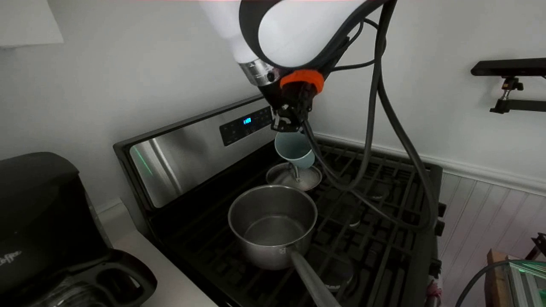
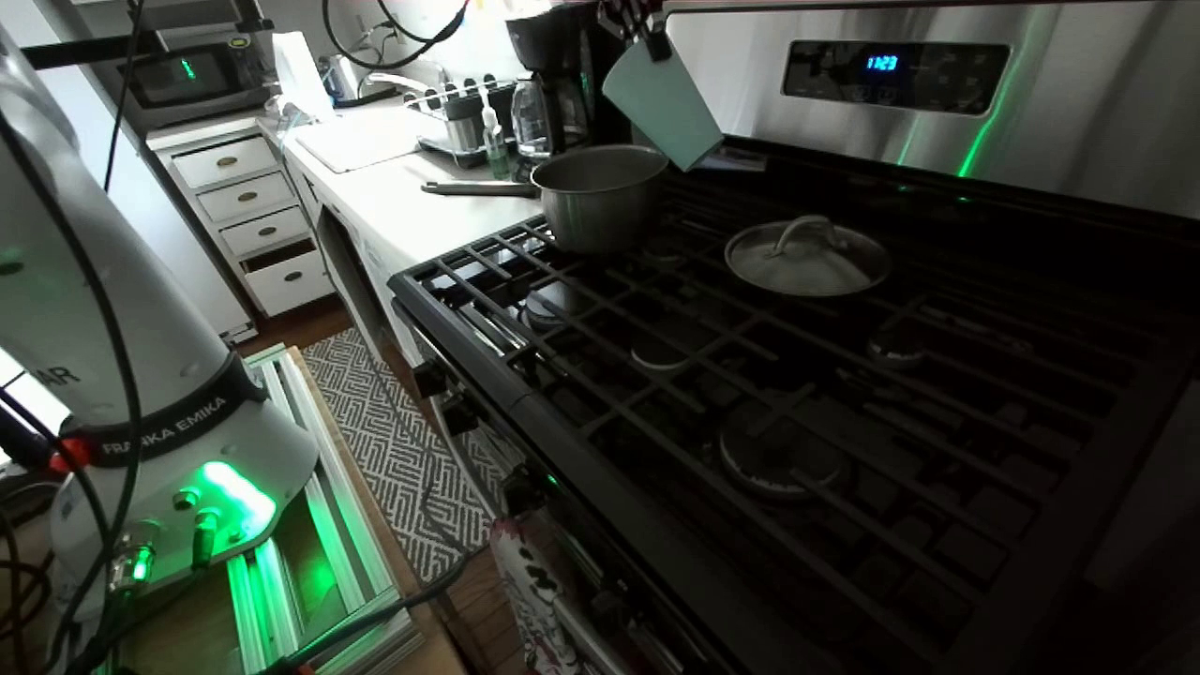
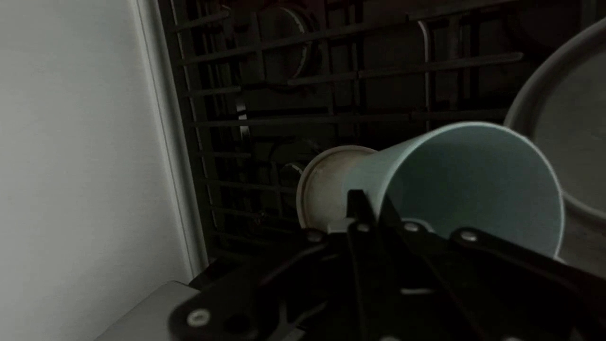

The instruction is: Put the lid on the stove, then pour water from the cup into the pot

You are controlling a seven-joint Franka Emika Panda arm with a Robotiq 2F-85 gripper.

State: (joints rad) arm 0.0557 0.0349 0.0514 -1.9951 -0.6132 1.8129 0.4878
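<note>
The stainless-steel pot stands on the stove; it also shows in an exterior view and at the wrist view's right edge. The lid lies knob up on the grates beside the pot, partly behind the cup in the wrist view. My gripper is shut on the rim of the pale bluish cup, one finger inside, one outside. In both exterior views the cup hangs tilted above the stove, mouth towards the pot's side. No water can be made out.
A black coffee maker stands on the white counter beside the stove. The stove's back panel rises close behind the gripper. A cable loops from the arm over the grates. A wall borders the stove's far side.
</note>
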